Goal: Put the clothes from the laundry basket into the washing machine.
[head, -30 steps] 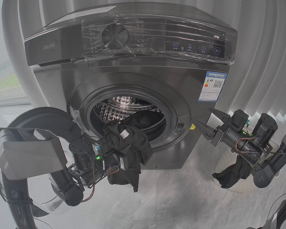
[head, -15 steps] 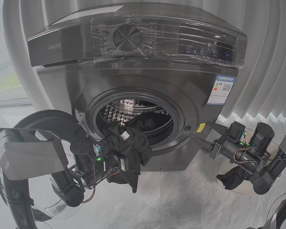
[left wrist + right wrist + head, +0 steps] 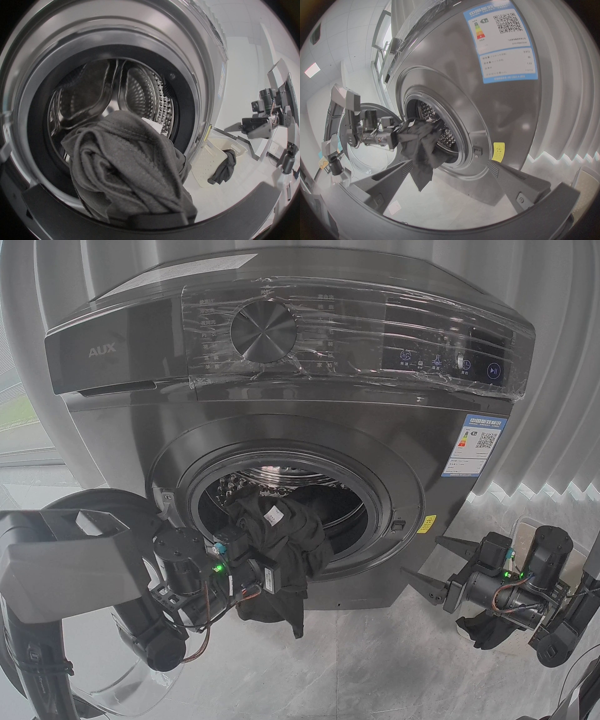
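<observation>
Watching the head view, you are seeing the left gripper (image 3: pixel 261 554) clenching the black garment (image 3: pixel 284 534) at centre, deeper in the washing machine (image 3: pixel 350 427) mouth than a second ago. The right gripper (image 3: pixel 422 555), jaws spread, is sitting lower, at lower right by the laundry basket (image 3: pixel 525 529). In the left wrist view, the garment is bunching low-centre. In the right wrist view, it is draping left of centre.

Head: high, facing washing machine (image 3: pixel 350 421) front. Left wrist: close at drum opening (image 3: pixel 103 93). Right wrist: low, farther, sharing that opening.
</observation>
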Controlling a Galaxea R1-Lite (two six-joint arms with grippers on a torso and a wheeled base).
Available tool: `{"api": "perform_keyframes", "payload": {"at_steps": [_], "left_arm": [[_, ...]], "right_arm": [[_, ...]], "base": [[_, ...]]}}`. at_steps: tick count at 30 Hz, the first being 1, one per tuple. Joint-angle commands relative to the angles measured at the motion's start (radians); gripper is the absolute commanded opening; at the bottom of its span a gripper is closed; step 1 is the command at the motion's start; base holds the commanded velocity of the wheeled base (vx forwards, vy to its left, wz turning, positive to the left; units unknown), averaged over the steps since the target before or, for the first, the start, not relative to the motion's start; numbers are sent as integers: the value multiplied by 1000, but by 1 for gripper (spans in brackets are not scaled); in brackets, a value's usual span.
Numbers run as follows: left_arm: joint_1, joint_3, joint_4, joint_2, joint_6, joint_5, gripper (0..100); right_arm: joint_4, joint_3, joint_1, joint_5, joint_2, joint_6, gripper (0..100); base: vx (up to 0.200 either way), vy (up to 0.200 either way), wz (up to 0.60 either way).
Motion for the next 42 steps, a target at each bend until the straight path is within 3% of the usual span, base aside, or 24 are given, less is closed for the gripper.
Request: {"api": "perform_keyframes", "payload": {"at_steps": [1, 3, 6, 8, 12, 27, 31, 33, 35, 38, 40, 42], "left_arm": [[-5, -103, 3, 51, 42, 22, 0], [-9, -125, 1, 68, 46, 62, 0], [-14, -115, 0, 83, 28, 118, 0], [-12, -112, -2, 92, 9, 118, 0], [-5, -119, 0, 83, 3, 112, 0], [-34, -166, 1, 101, 13, 95, 0], [-35, -261, 1, 141, -21, 80, 0], [-35, -310, 1, 169, -70, 58, 0], [-40, -352, 14, 186, -98, 66, 0], [-42, -396, 43, 210, -98, 94, 0], [-42, -448, 87, 232, -102, 152, 0], [-42, -479, 103, 249, -110, 167, 0]], "right_arm": [[-1, 48, 14, 2, 1, -11, 100], [-1, 51, 17, 2, -2, -11, 100], [-1, 55, 18, 2, -8, -11, 100], [-1, 55, 18, 2, -8, -11, 100], [-1, 54, 24, 2, -8, -11, 100], [1, 58, 27, 2, -8, -11, 100], [1, 87, 27, 2, -8, -14, 100], [1, 115, 27, 1, -7, -15, 100], [1, 143, 26, -1, -5, -17, 100], [1, 169, 24, -1, -2, -22, 100], [1, 184, 24, -1, -1, -23, 100], [1, 186, 26, 1, -1, -23, 100]], "base": [[0, 0, 0], [0, 0, 0], [0, 0, 0], [0, 0, 0], [0, 0, 0], [27, 0, 0], [0, 0, 0], [0, 0, 0], [0, 0, 0], [0, 0, 0], [0, 0, 0], [0, 0, 0]]}}
